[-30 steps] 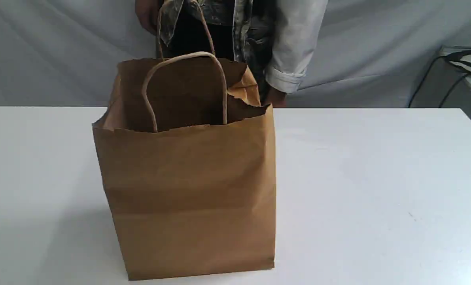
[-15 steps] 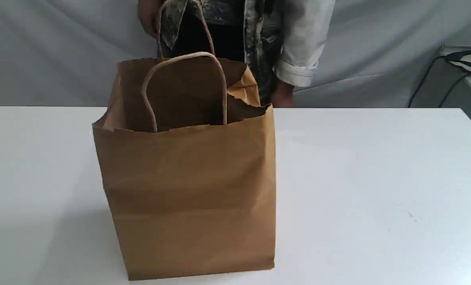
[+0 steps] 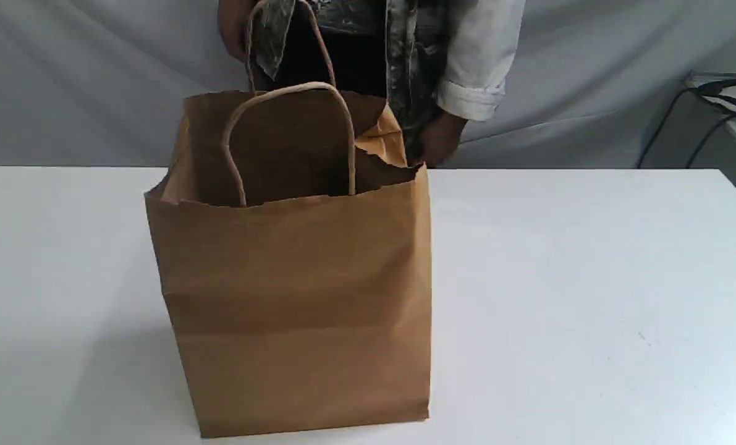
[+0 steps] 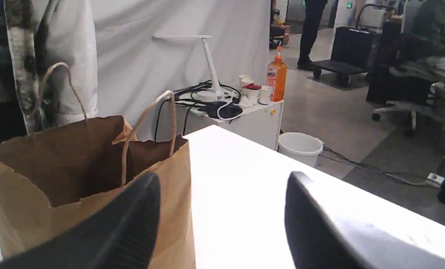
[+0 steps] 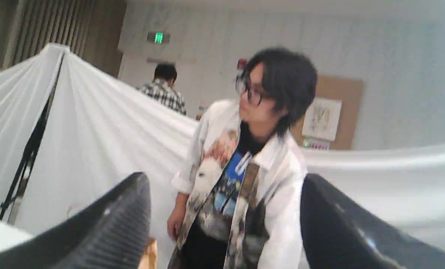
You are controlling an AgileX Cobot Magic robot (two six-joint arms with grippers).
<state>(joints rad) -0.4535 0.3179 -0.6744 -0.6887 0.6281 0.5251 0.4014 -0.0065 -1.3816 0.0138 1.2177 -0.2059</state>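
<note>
Brown paper bag (image 3: 293, 296) stands upright on white desk (image 3: 590, 278), left of ctr, mouth open, handles (image 3: 293, 86) up. L gripper (image 4: 222, 177) spread wide, empty, raised near bag's top edge. R gripper (image 5: 224, 177) also wide, empty, tilted up twd person (image 5: 244, 168) behind desk.

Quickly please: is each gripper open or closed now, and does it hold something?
Left gripper: open, holding nothing, near the paper bag.
Right gripper: open, holding nothing.
</note>
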